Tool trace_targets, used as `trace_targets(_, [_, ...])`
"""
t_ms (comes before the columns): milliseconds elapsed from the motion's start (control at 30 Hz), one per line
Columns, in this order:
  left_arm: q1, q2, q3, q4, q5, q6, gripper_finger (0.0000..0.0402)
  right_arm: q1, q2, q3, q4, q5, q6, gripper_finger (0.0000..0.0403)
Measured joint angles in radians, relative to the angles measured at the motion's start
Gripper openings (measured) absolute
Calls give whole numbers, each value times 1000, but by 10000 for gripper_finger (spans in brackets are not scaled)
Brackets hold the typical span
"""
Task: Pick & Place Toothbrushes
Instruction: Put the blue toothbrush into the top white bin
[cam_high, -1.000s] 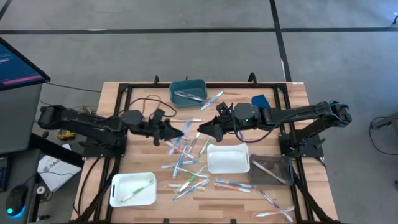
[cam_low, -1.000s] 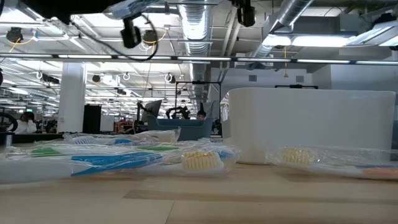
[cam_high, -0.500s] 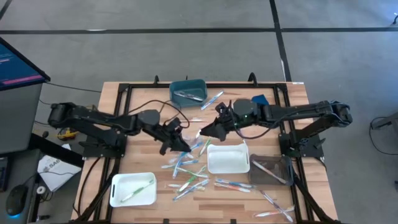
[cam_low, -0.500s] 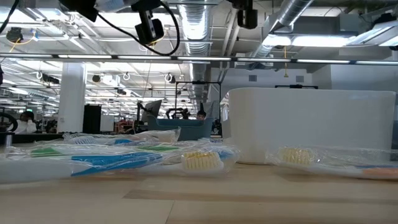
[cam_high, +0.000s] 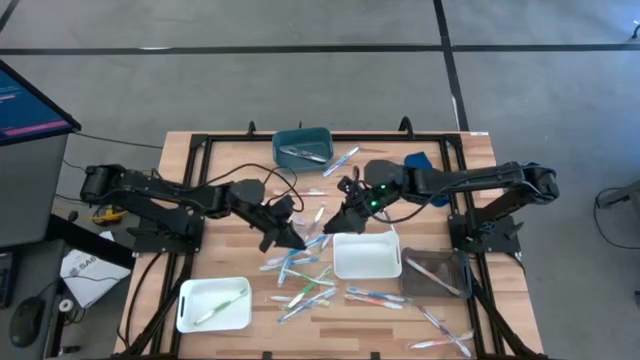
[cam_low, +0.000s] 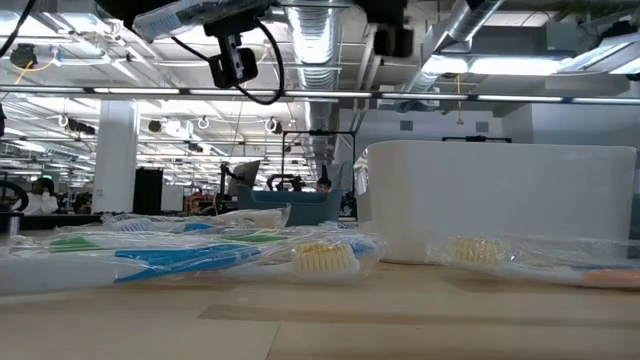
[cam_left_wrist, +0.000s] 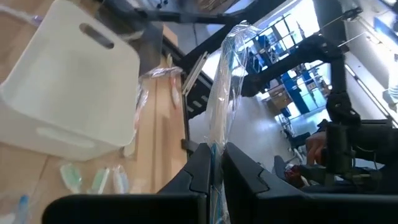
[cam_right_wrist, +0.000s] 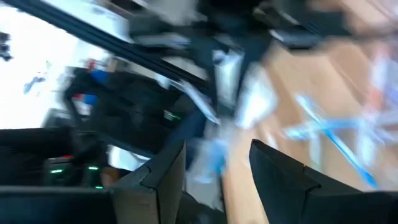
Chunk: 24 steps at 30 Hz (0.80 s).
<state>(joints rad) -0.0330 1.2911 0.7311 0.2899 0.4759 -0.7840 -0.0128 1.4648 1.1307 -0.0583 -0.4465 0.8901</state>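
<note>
Table: wooden top (cam_high: 470, 160) with a black frame around it, grey floor all round, and a big open workshop with ceiling ducts behind it in the low view.
Toothbrushes: most of them lie in a loose heap (cam_high: 305, 275) mid-table, each in a clear wrapper (blue, green and pinkish handles in the mix), with a few more (cam_high: 440, 325) strung toward the near right corner.
White tray, centre: empty-looking box (cam_high: 366, 254) just right of the heap, touching a couple of brushes at its edge.
White tray, near left: holds one green brush (cam_high: 225, 305).
Teal bin: at the far edge (cam_high: 303, 147), something pale and brush-like inside.
Clear tray: beside the white centre one (cam_high: 436, 272), a brush lying in it.
Left gripper: over the far side of the heap (cam_high: 288, 233), fingers pinched tight together on a wrapped toothbrush (cam_left_wrist: 225, 93) that sticks straight out past them in its wrist view.
Right gripper: just across from it, above the far left corner of the centre tray (cam_high: 340, 217), fingers (cam_right_wrist: 280, 171) standing apart with nothing between them that I can make out (its wrist view is smeared).
Gap between grippers: small, they're near each other but not touching.
</note>
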Motion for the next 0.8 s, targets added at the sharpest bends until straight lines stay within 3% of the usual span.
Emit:
trace_targets(233, [2,39,0,-31,35,-5,11,2,77,13,63,-27,1,173])
trace_targets(600, [1,109,0,-30,72,-9,11,29,227,114,26,-158,-5,173])
trace_targets(800, [-1,107,0,-27,79,-10,11,51,259,129,-23,-161,-33,173])
